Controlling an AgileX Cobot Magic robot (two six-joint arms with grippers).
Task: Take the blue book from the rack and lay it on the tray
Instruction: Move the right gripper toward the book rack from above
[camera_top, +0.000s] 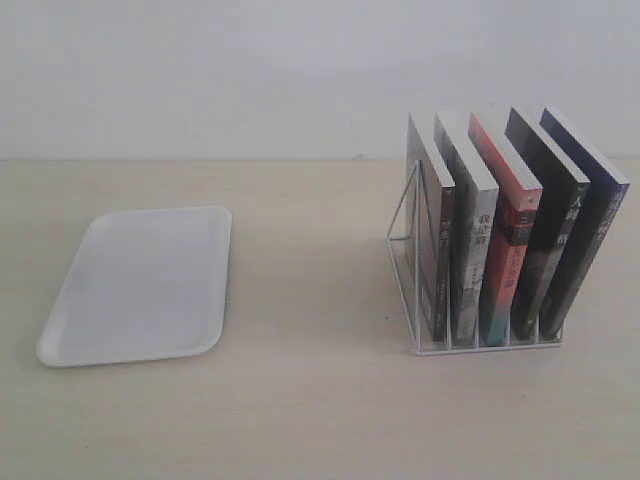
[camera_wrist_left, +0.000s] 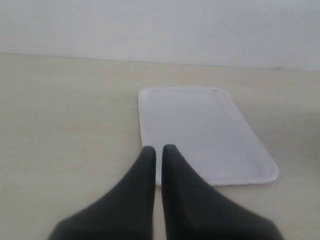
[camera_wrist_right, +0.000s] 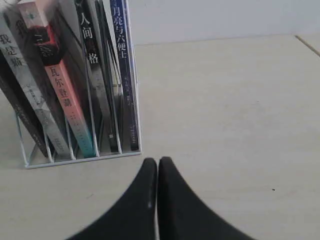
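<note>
Jaws closed and empty: left jaws by tray (camera_wrist_left: 200, 130), right jaws facing rack (camera_wrist_right: 85, 158).

Setting: robot test bench, probably lab or staging room; exact type not confirmable.
Evidence:
- pale wood-grain tabletop (camera_top: 300, 420) against bare white wall (camera_top: 200, 70)
- props staged well apart: white plastic tray (camera_top: 130, 356) on one side, white wire rack (camera_top: 485, 347) on other
- rack holds five upright paperbacks (camera_top: 512, 240), Chinese spine titles
- black left gripper (camera_wrist_left: 158, 150) and right gripper (camera_wrist_right: 157, 162) over same tabletop
</note>
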